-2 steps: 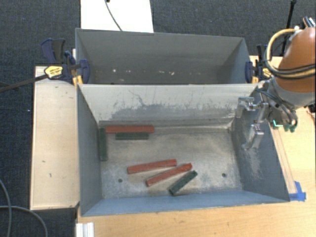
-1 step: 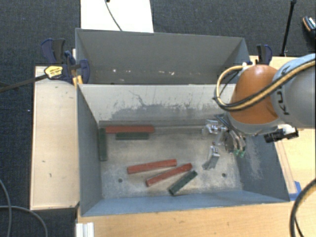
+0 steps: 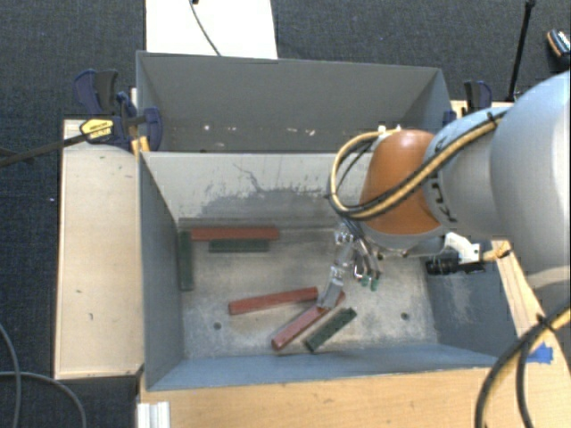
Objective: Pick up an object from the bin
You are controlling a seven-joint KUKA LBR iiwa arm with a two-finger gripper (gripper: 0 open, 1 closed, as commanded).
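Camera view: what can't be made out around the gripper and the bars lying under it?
- Whether the gripper touches the red-brown flat bar or the dark green flat bar beside it: too small to tell from above.
- The right rear corner of the grey metal bin: hidden by the arm's orange cover.
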